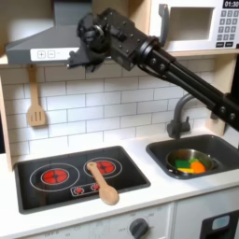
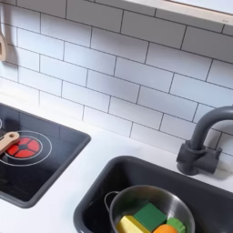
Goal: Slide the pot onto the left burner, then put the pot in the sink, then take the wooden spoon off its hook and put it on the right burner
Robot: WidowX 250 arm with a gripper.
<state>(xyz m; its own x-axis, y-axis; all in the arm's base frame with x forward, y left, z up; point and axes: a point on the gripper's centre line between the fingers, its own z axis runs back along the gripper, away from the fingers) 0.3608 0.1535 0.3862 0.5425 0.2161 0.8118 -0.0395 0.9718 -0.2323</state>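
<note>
Raised at about eleven o'clock in the first exterior view, the black gripper [image 1: 77, 58] hangs by the grey range hood [image 1: 51, 39], holding nothing, though whether its jaws are parted I cannot tell. Below, the light-brown wooden spoon [image 1: 101, 181] lies across the right red burner [image 1: 103, 167], bowl toward six o'clock. Toward four o'clock, the shiny round steel pot [image 1: 189, 162] sits inside the dark grey rectangular sink [image 1: 161, 150], with toy vegetables [image 2: 150, 221] in it.
</note>
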